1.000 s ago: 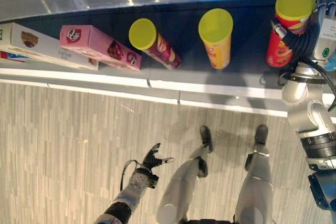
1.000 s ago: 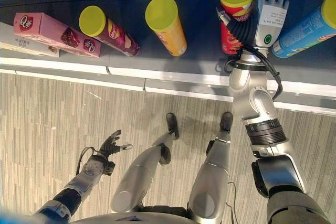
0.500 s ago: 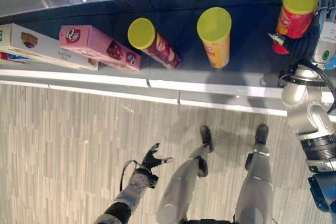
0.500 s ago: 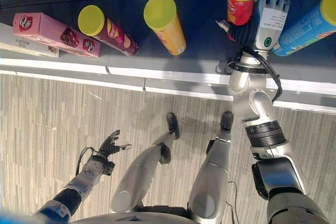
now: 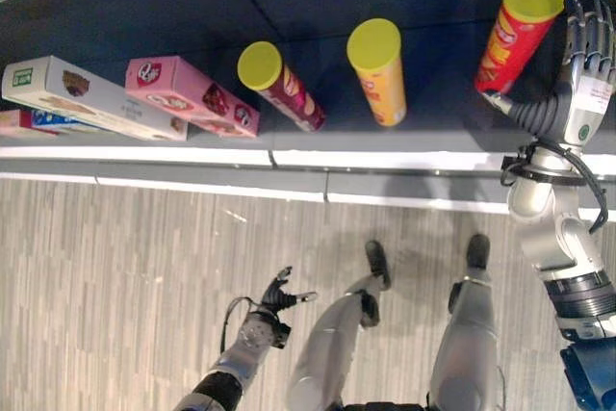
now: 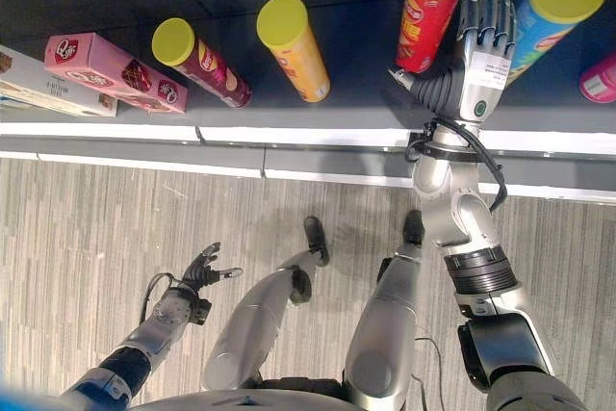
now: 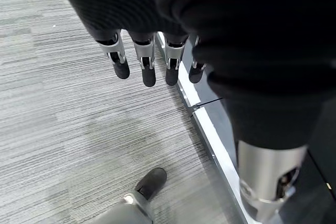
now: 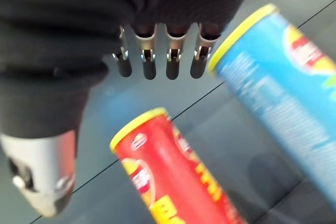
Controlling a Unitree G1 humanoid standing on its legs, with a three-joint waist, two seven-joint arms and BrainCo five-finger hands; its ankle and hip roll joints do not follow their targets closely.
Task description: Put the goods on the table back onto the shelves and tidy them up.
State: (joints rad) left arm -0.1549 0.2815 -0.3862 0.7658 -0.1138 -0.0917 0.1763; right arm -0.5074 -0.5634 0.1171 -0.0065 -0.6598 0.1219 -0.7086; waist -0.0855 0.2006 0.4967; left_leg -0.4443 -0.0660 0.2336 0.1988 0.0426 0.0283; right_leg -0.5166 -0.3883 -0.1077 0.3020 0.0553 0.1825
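Observation:
A red can with a yellow lid [image 6: 428, 9] stands on the dark shelf [image 6: 289, 135], between a yellow can [image 6: 292, 47] and a blue can [image 6: 551, 5]. My right hand [image 6: 479, 50] is raised just right of the red can, open, fingers straight, holding nothing. The right wrist view has its straight fingers [image 8: 149, 61] above the red can [image 8: 173, 174] and beside the blue can [image 8: 278, 85]. My left hand [image 5: 275, 293] hangs low over the floor, open and empty; its fingers [image 7: 147, 69] point down.
Further left on the shelf lie a maroon can [image 5: 282, 86], a pink box [image 5: 188, 96] and a white box [image 5: 89, 99]. A pink item [image 6: 599, 79] sits at the far right. The shelf's white front edge [image 5: 404, 159] runs across above the striped floor.
My right hand has let go of the red can and opened; the can now stands on the shelf beside it. The camera has tilted up a little. The left hand has not moved.

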